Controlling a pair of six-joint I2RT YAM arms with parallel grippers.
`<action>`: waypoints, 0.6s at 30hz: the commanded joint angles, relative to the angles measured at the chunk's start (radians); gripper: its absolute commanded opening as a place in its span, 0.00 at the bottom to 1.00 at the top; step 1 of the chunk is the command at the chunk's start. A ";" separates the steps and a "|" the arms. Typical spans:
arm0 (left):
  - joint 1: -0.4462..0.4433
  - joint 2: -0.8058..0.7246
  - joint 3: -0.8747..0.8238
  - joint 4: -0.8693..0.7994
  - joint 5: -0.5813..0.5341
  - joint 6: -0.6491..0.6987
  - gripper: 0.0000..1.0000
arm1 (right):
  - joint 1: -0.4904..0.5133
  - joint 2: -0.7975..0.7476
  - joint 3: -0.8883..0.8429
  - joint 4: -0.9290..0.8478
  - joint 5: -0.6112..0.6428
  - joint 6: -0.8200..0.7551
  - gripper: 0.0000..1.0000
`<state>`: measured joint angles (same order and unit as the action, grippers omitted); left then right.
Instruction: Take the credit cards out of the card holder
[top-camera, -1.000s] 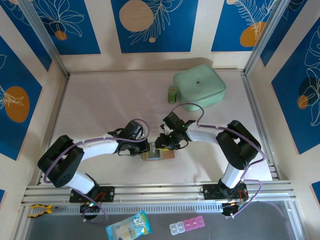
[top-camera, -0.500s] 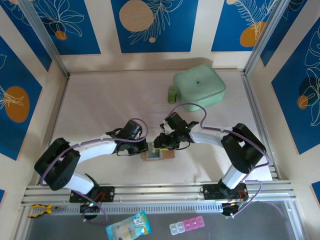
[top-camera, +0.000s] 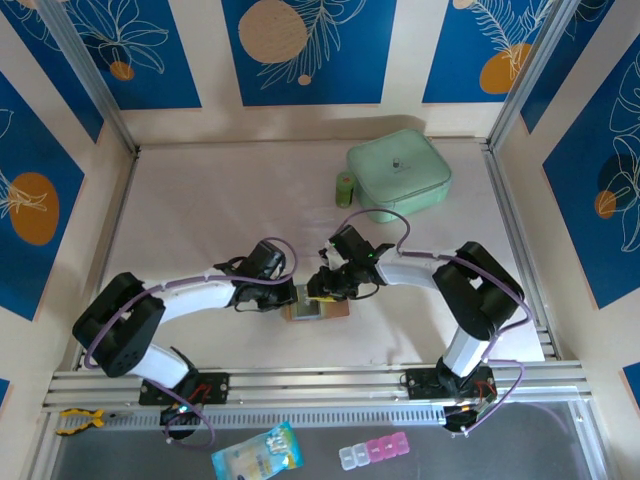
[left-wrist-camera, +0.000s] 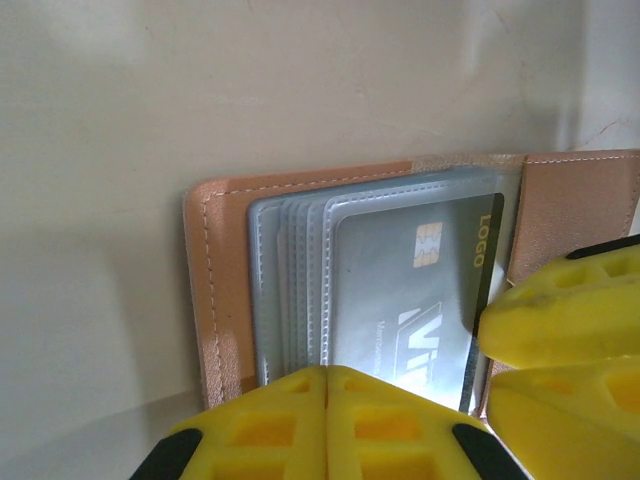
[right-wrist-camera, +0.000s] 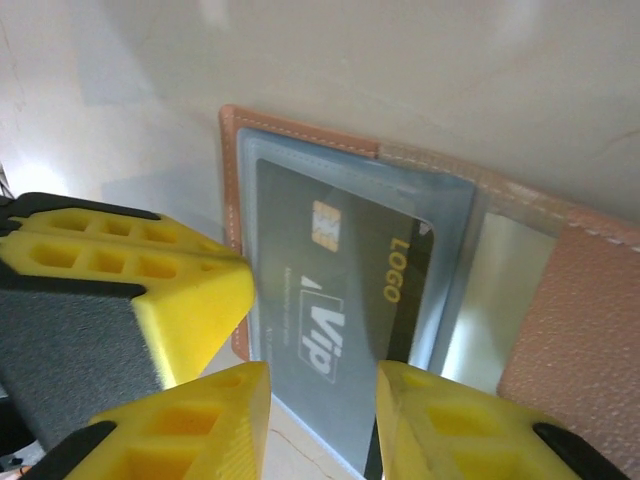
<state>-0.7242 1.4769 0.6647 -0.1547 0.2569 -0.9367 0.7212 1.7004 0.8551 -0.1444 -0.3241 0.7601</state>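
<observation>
Left fingers (left-wrist-camera: 325, 405) closed, pressing card holder (left-wrist-camera: 215, 290) | right fingers (top-camera: 321, 289) apart over top credit card (right-wrist-camera: 330, 290) | risk: I fumble the slick card, holder drags across table (top-camera: 200, 200)

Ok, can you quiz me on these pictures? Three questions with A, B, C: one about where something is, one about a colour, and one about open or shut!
1. Where is the holder?
A. between the two grippers
B. on the floor
C. on a chair

2. What colour is the word LOGO on the card?
A. red
B. yellow
C. blue

3. How is the left gripper?
A. shut
B. wide open
C. holding a bottle

Answers:
1 A: the top view shows it on the table, with the left gripper on one side and the right gripper on the other.
2 B: the letters along the card's edge are yellow.
3 A: its two yellow fingers touch, with no gap between them.
</observation>
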 joint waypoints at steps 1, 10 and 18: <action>-0.009 0.024 0.007 -0.022 0.005 -0.001 0.08 | -0.006 0.019 -0.012 -0.002 -0.036 0.005 0.32; -0.008 0.018 0.010 -0.045 -0.004 0.003 0.07 | -0.006 -0.005 -0.007 -0.079 0.066 -0.010 0.31; -0.009 0.008 0.009 -0.051 -0.007 0.005 0.07 | -0.009 -0.055 0.000 -0.113 0.100 -0.034 0.30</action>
<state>-0.7242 1.4834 0.6651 -0.1539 0.2573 -0.9367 0.7185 1.6764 0.8551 -0.2050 -0.2516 0.7467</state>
